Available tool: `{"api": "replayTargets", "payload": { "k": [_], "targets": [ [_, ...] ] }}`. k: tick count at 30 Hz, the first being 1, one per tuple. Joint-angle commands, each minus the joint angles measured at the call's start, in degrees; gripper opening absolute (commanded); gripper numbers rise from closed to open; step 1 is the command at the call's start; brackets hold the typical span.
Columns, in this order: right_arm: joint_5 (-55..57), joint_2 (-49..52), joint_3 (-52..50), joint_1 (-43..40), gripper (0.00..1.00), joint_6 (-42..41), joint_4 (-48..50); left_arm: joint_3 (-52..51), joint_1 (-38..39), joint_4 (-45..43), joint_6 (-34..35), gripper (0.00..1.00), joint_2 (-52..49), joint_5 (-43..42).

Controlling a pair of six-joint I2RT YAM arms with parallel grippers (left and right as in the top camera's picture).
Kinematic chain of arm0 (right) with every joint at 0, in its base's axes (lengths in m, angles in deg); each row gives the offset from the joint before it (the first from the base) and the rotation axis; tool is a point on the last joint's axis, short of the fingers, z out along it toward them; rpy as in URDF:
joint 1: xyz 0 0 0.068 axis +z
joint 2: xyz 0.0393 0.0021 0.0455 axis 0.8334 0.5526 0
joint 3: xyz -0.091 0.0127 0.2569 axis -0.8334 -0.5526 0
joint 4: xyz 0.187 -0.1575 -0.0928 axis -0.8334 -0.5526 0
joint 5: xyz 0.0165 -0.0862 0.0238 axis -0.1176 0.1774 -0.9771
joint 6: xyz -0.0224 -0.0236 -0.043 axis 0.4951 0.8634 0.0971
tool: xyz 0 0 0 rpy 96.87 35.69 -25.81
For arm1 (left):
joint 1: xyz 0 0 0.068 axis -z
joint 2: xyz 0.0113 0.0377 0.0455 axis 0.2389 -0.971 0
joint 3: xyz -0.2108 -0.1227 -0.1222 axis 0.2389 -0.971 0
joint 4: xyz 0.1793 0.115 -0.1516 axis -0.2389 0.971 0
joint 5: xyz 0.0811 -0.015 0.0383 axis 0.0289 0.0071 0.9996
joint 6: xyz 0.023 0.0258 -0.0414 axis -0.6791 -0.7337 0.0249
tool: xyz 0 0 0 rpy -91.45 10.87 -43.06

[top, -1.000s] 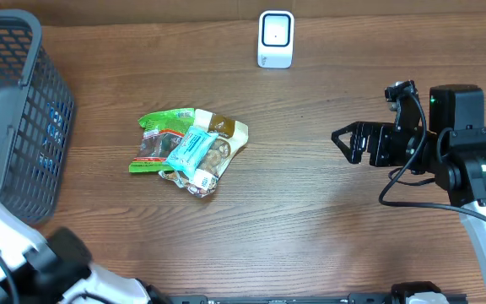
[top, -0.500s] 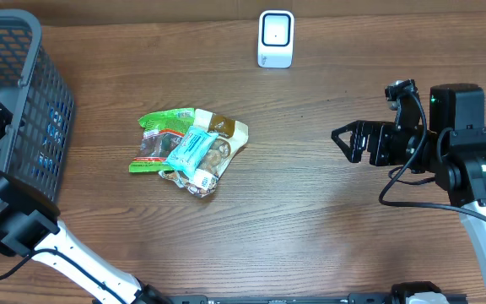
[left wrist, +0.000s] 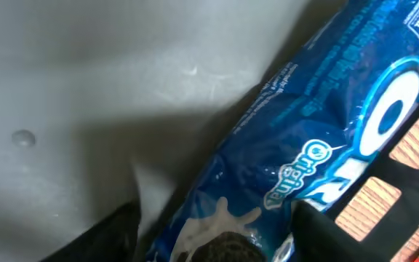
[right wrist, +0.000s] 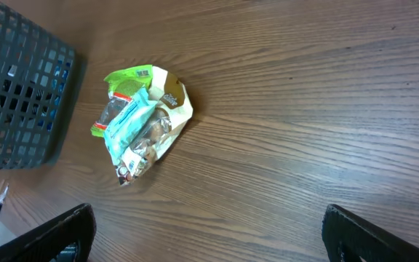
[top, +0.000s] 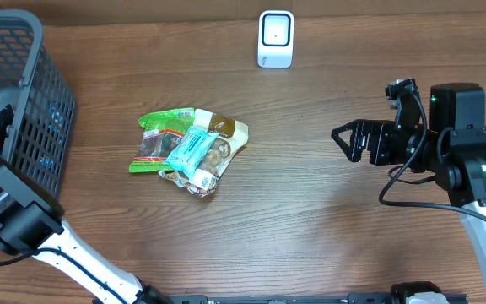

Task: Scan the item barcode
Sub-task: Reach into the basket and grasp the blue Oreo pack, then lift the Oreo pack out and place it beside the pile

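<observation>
pick step: left gripper inside dark grey mesh basket, far left; jaws straddle glossy blue biscuit packet, clamped or not I cannot tell. Print reads "Original", big white "O", likely Oreo; right gripper jaws wide, empty. Next: firm grip, lift, barcode towards white scanner, far centre.

A broad stretch of bare wooden table is offered across the middle and lower part of the overhead view. It is interrupted left of centre by a heap of snack packets and at the top edge by a white scanner. The upper left is blocked by a dark mesh basket, and the lower left corner is taken up by the left arm. In the left wrist view, the lower right is filled by a blue Oreo packet, while grey basket floor is seen bare at upper left.
</observation>
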Motion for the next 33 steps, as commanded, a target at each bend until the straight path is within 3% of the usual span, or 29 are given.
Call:
{"api": "replayTargets", "payload": {
  "k": [1,2,8,12,15,20,24,28,33],
  "targets": [
    [-0.5,-0.3,1.2,0.2,1.0,0.0,0.4,-4.6,1.2,-0.4,-0.5,0.15,-2.3,1.5],
    [-0.5,-0.3,1.2,0.2,1.0,0.0,0.4,-4.7,1.2,-0.3,0.2,0.04,-2.3,2.6],
    [-0.5,-0.3,1.2,0.2,1.0,0.0,0.2,0.3,-0.6,4.5,5.2,0.04,-1.9,4.1],
    [-0.5,-0.3,1.2,0.2,1.0,0.0,0.2,12.1,-2.8,13.2,5.8,0.04,2.1,3.6],
    [-0.5,-0.3,1.2,0.2,1.0,0.0,0.2,20.0,-3.1,18.2,5.7,0.04,10.4,3.9],
    [-0.5,-0.3,1.2,0.2,1.0,0.0,0.2,21.4,-2.3,18.5,5.8,0.04,28.1,3.1],
    [-0.5,-0.3,1.2,0.2,1.0,0.0,0.7,21.4,5.7,21.7,4.7,0.04,39.4,-1.3],
    [-0.5,-0.3,1.2,0.2,1.0,0.0,0.8,20.8,18.4,28.6,3.1,0.04,40.7,-1.7],
    [-0.4,-0.3,1.2,0.2,1.0,0.0,1.3,6.2,36.9,26.1,4.2,0.04,39.5,-1.8]
  ]
}}
